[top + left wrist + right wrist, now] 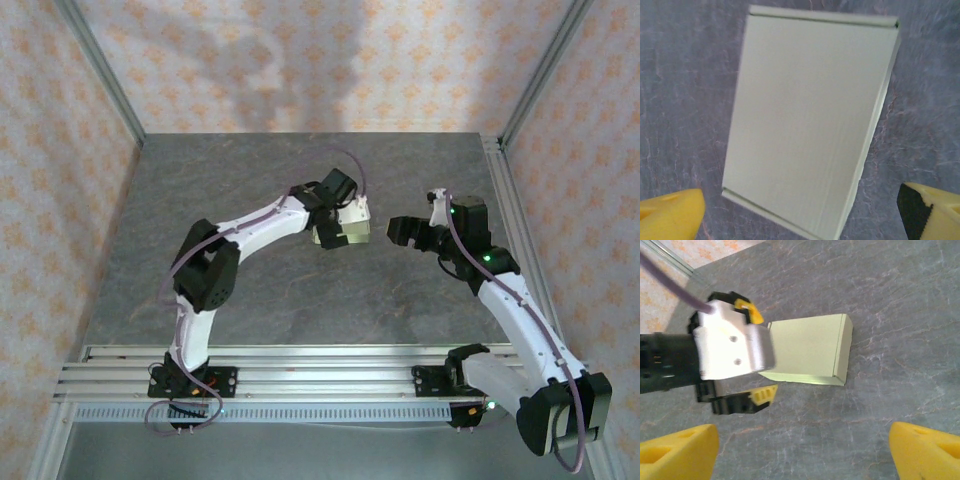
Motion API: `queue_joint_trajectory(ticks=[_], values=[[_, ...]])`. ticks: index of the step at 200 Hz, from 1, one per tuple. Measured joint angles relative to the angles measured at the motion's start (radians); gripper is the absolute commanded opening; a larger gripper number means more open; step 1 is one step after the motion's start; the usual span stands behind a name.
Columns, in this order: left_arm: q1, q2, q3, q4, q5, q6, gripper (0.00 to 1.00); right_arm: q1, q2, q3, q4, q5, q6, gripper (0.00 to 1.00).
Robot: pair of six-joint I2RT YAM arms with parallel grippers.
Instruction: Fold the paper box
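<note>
The paper box (333, 236) is a pale green, low, closed box lying flat on the grey table (300, 300). In the left wrist view its broad top face (810, 125) lies below the camera. My left gripper (347, 222) hovers over the box's left end, open, with one yellow fingertip (687, 210) on each side of the box and clear of it. In the right wrist view the box (810, 347) shows with the left gripper (757, 354) straddling it. My right gripper (405, 230) is open a short way to the right of the box, with bare table between its fingers (675, 450).
Aluminium rails (300, 365) run along the table's near edge by the arm bases. Patterned walls with metal posts (105, 75) close in the sides and the back.
</note>
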Motion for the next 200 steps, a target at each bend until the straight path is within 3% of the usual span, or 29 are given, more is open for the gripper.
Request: queue_joint_trajectory(ticks=[11, 38, 89, 135, 200], values=[[0.025, -0.053, -0.046, 0.038, 0.043, -0.047, 1.00, 0.000, 0.001, -0.011, 0.028, 0.017, -0.002, 1.00], [0.126, -0.183, -0.191, 0.162, 0.120, -0.183, 1.00, 0.000, 0.005, -0.057, 0.111, 0.108, -0.010, 0.99], [0.312, -0.415, -0.564, 0.433, 0.136, -0.419, 1.00, 0.000, 0.093, -0.161, 0.364, 0.324, -0.101, 0.99], [0.409, -0.609, -0.878, 0.653, 0.004, -0.536, 1.00, -0.002, 0.241, -0.294, 0.667, 0.517, -0.189, 0.99], [0.525, -0.651, -1.072, 0.892, -0.121, -0.607, 1.00, -0.053, 0.358, -0.344, 0.928, 0.641, -0.269, 1.00]])
